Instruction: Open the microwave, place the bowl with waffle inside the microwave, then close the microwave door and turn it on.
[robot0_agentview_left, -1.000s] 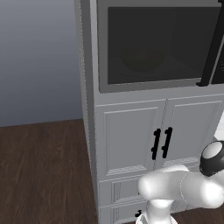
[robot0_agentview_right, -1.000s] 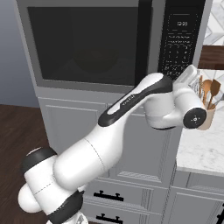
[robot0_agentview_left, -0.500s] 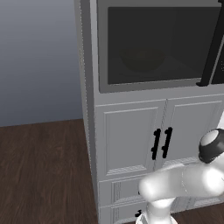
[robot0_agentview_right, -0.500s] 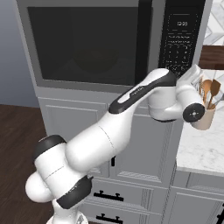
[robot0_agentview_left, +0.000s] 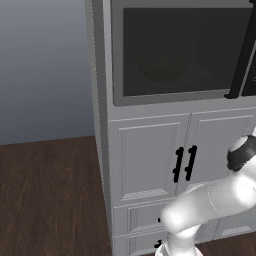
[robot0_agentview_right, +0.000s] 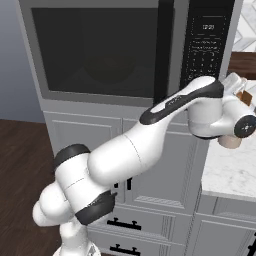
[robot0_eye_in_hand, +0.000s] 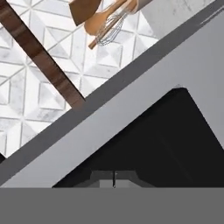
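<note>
The microwave (robot0_agentview_right: 100, 50) fills the upper cabinet, and its door (robot0_agentview_left: 170, 50) is closed, with the tall black bar handle (robot0_agentview_right: 162, 50) beside the black control panel (robot0_agentview_right: 207, 45). Through the dark glass a shallow round bowl (robot0_agentview_left: 162, 67) shows dimly inside; its contents cannot be made out. In the right base view the bowl (robot0_agentview_right: 107, 65) sits mid-window. My arm reaches up and to the right, and the gripper (robot0_eye_in_hand: 114, 180) is shut with nothing in it, close to the panel's right edge. The hand (robot0_agentview_right: 232, 82) sits just right of the panel.
Grey panelled cabinet doors with small black handles (robot0_agentview_left: 183, 163) stand below the microwave. A marble counter (robot0_agentview_right: 225, 172) lies to the right with a utensil holder (robot0_agentview_right: 231, 142) behind my wrist. A tiled backsplash (robot0_eye_in_hand: 39, 92) and a wooden shelf (robot0_eye_in_hand: 39, 57) lie beyond.
The hand has shifted to the right, away from the middle of the control panel towards its right edge. The elbow has swung up and outward. The gripper stays shut.
</note>
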